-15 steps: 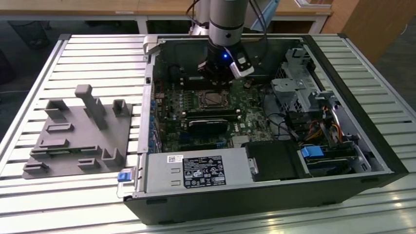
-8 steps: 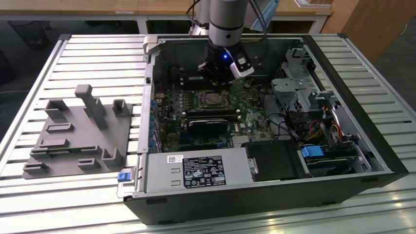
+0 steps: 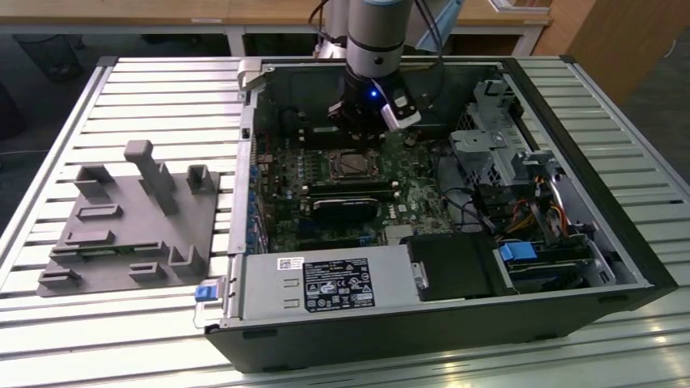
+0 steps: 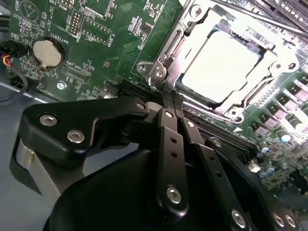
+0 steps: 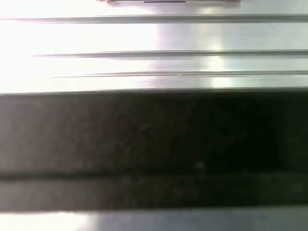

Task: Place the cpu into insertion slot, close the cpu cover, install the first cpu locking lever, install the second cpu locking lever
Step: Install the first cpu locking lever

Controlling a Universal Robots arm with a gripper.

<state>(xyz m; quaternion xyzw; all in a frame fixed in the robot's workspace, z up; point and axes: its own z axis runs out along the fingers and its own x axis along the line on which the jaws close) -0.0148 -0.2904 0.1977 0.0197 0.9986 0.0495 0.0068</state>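
Observation:
In the second wrist view the cpu (image 4: 221,65) lies in the insertion slot, its silvery top glaring bright. The cpu cover (image 4: 166,50) lies flat around it as a metal frame. My gripper (image 4: 169,96) is shut with nothing between the fingers, its tips right at one corner of the cover. In the exterior view the gripper (image 3: 361,128) hangs inside the open computer case just behind the insertion slot (image 3: 351,164). I cannot tell how the locking levers stand.
The case walls (image 3: 250,121) enclose the green board. Long black memory slots (image 3: 347,191) run just in front of the socket, with a power supply (image 3: 323,283) at the front and a drive cage (image 3: 496,153) at the exterior view's right. A grey fixture (image 3: 129,218) lies on the slatted table. A coin cell (image 4: 46,53) sits on the board.

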